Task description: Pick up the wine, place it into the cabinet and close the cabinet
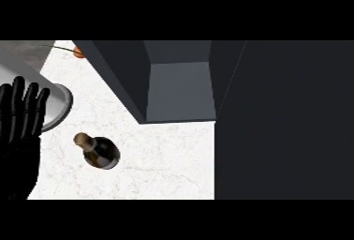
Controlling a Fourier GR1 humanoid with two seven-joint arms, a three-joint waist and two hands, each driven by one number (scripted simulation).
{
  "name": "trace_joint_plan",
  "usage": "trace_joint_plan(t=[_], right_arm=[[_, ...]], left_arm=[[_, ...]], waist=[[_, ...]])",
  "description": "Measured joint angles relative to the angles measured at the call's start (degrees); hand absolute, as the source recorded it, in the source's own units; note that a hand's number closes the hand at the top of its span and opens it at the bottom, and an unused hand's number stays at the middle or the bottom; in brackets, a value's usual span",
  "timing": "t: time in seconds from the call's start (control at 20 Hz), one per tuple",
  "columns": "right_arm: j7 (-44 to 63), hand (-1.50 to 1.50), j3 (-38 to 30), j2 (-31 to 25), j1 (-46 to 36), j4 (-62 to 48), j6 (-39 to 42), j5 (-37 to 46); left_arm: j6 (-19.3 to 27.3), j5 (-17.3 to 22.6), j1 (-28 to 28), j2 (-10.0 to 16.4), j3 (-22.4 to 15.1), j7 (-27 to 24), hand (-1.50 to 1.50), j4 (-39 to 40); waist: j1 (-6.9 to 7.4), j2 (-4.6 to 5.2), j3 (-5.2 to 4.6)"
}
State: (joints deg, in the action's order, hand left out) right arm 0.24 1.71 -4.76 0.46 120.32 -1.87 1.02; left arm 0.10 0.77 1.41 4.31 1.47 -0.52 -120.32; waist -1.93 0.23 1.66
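From the head view we see a white, marble-like surface [166, 159] with faint veins, matte and flat. At the left edge our left hand [21, 122] shows as a glossy black shape, fingers straight and pointing up, slightly spread, holding nothing and touching none of the task's things. The wine bottle [99, 152] stands on the surface just to the right of the hand and a little below its fingertips, apart from it. Seen from above, it has a dark, rounded, shiny body, and its tan, cork-coloured neck leans toward the hand. Directly right of the fingers lies a long pale grey cylinder [61, 103] with a smooth rim, its left part hidden behind the hand. Farther right and above the bottle stands the cabinet [180, 89], a boxy form of dark grey, flat panels with a lighter grey inner face showing, well apart from the hand. A wide dark panel fills the far right. Up beyond the fingertips, a small orange object [79, 52] sits by the cabinet's corner.
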Motion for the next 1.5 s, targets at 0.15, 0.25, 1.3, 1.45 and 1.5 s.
trace_joint_plan(t=[0.15, 0.25, 1.3, 1.45, 1.5], right_arm=[[-0.8, -1.50, -0.1, 0.1, 2.2, 1.1, 0.6, -0.8], [-0.8, -1.50, 0.4, -0.2, 3.1, 2.3, 1.4, -1.1], [12.5, -1.50, 9.8, -3.7, 7.3, 15.1, 11.8, -18.0], [13.3, -1.50, 9.6, -3.9, 7.1, 15.4, 11.6, -18.3], [14.0, -1.50, 9.4, -4.0, 6.7, 15.5, 11.3, -18.3]], left_arm=[[5.8, -8.7, -2.6, -1.7, -2.1, 1.6, -1.50, 1.4], [11.4, -16.2, -3.8, -2.7, -2.7, 2.7, -1.50, 2.6], [60.8, -54.3, -25.7, -4.2, -27.6, 38.8, -1.50, 18.7], [60.5, -59.9, -29.8, -4.2, -28.9, 45.8, -1.50, 20.1], [60.2, -62.1, -30.7, -4.2, -29.3, 48.1, -1.50, 20.2]], waist=[[0.27, -0.13, -0.79], [0.06, -0.20, -1.00], [0.41, -0.82, -1.38], [0.64, -0.97, -1.37], [0.79, -1.01, -1.39]])
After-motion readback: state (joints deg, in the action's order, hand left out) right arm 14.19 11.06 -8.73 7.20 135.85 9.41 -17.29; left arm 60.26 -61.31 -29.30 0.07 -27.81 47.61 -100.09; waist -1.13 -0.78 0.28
